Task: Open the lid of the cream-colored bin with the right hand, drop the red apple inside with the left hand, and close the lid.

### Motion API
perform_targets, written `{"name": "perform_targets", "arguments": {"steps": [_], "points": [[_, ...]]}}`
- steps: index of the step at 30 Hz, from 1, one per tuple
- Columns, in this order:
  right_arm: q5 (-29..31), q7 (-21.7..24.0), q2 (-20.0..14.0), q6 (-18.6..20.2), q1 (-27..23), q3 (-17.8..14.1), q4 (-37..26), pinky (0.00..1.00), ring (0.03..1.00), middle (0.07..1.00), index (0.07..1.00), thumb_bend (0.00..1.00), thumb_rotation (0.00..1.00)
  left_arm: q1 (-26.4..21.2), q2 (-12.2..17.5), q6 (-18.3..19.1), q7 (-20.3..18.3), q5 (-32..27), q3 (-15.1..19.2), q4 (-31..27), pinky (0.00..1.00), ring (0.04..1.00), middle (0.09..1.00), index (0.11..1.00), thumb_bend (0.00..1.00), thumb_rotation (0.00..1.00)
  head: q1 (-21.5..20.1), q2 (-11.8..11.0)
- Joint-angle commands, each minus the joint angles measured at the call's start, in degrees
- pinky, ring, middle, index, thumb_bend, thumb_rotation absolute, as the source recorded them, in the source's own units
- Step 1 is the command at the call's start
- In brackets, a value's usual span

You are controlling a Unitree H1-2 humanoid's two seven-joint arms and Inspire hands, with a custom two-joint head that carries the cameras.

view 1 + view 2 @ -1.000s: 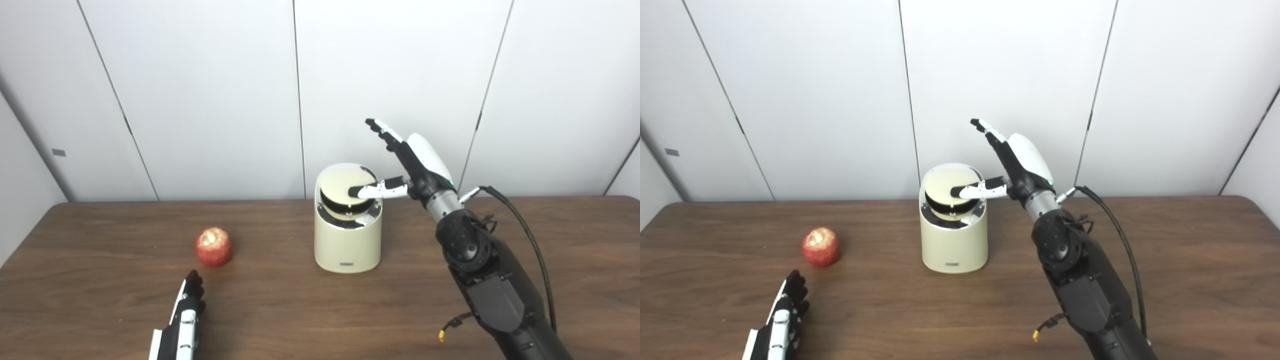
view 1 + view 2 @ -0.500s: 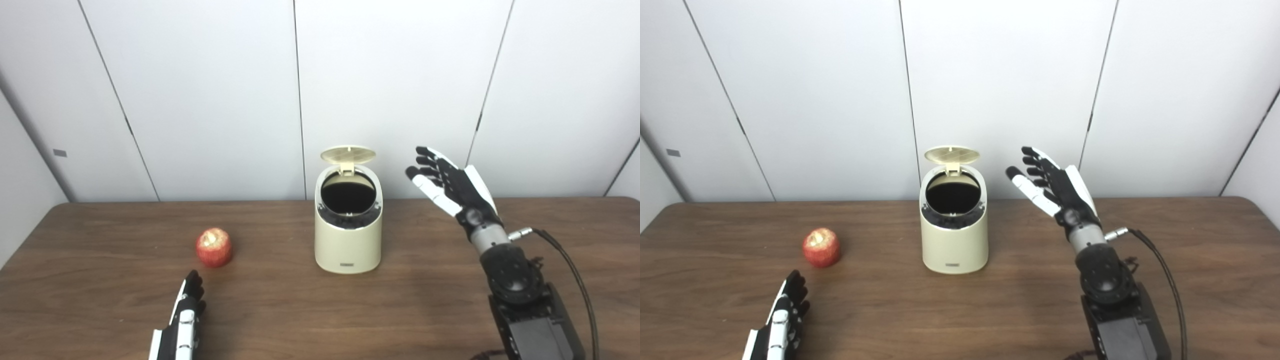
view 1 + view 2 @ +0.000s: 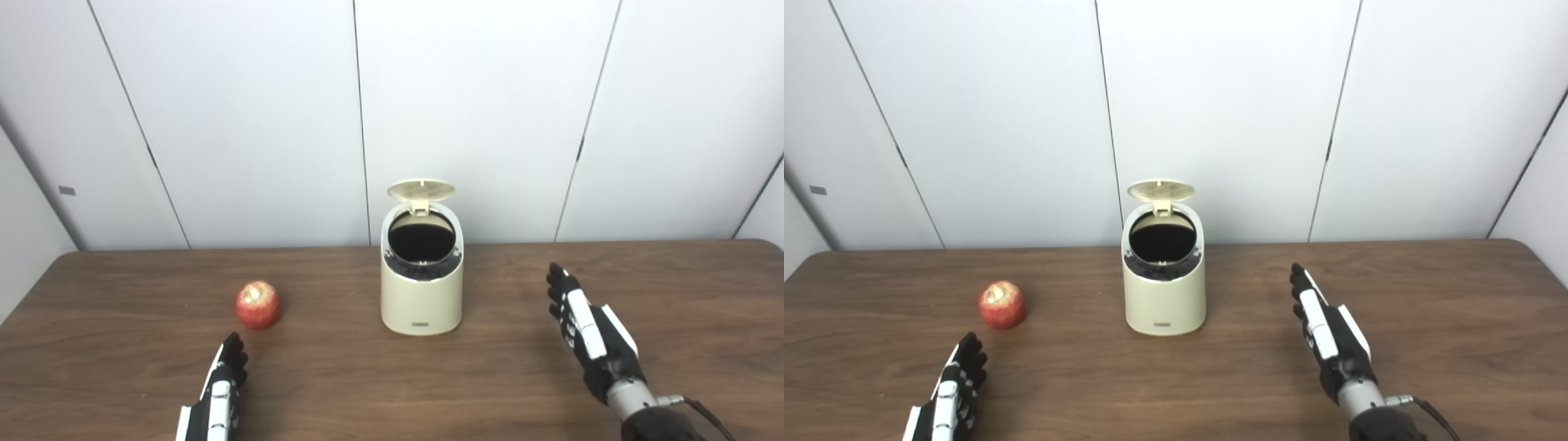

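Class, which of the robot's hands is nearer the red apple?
Left. The left hand lies just in front of the red apple; the right hand is to the right of the bin.

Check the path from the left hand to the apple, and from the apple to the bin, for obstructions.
Nothing visible blocks either. Bare table lies between left hand and apple, and between apple and bin, whose lid stands open.
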Motion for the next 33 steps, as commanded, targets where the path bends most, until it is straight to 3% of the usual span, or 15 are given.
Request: {"name": "perform_targets", "arguments": {"steps": [1, 5, 11, 22, 33], "points": [[-0.87, -1.65, 1.16, -5.35, -0.25, 0.45, -3.09, 1.00, 1.000, 1.000, 1.000, 0.66, 1.00, 0.22, 0.81, -0.85, -0.75, -0.58, 0.21, 0.31, 1.00, 0.977, 0.972, 0.970, 0.50, 0.95, -0.36, 0.40], [-4.39, -4.27, 2.94, -10.21, 3.84, 2.05, -3.66, 1.00, 1.000, 1.000, 1.000, 0.65, 1.00, 0.44, 1.12, 0.41, -0.72, -1.15, 0.33, -0.81, 1.00, 0.986, 0.979, 0.979, 0.50, 0.95, -1.11, 1.26], [-4.73, -4.05, 2.73, -13.06, 7.24, 3.18, -4.67, 1.00, 1.000, 1.000, 1.000, 0.60, 1.00, 0.47, 1.43, 0.65, -0.39, -0.19, 0.29, -1.40, 1.00, 0.974, 0.967, 0.965, 0.52, 0.94, -0.69, 2.28], [1.51, -2.78, 2.25, -20.11, 9.39, 1.47, -0.73, 1.00, 1.000, 1.000, 1.000, 0.61, 1.00, 0.35, 1.50, 1.18, -0.15, 0.19, 0.41, -1.80, 0.98, 0.961, 0.954, 0.955, 0.53, 0.93, 1.36, 3.38], [9.28, -0.38, 1.75, -20.25, 9.10, -0.41, 1.43, 1.00, 1.000, 1.000, 1.000, 0.64, 1.00, 0.14, 1.24, 0.64, -0.09, 1.31, -0.03, -1.45, 0.97, 0.961, 0.954, 0.961, 0.51, 0.90, 4.95, 3.88]]}}
